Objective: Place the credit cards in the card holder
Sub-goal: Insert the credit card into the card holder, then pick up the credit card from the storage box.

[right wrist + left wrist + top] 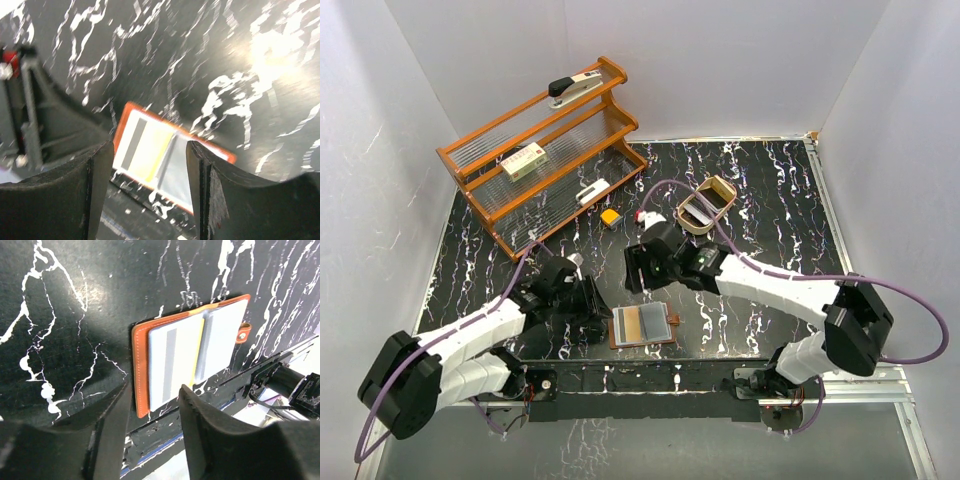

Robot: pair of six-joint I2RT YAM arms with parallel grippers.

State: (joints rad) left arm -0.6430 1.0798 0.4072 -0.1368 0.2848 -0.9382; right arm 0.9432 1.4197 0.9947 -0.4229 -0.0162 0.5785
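The left tool and right tool, both spread and empty, hang low, tilted toward the open card holder.

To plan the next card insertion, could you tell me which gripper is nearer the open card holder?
Left. The left gripper sits just beside the card holder's left edge; the right gripper hovers beyond its far edge, further off.

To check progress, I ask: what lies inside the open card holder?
One pale card with a grey stripe lies on the half away from the tab. Anything under it is hidden.
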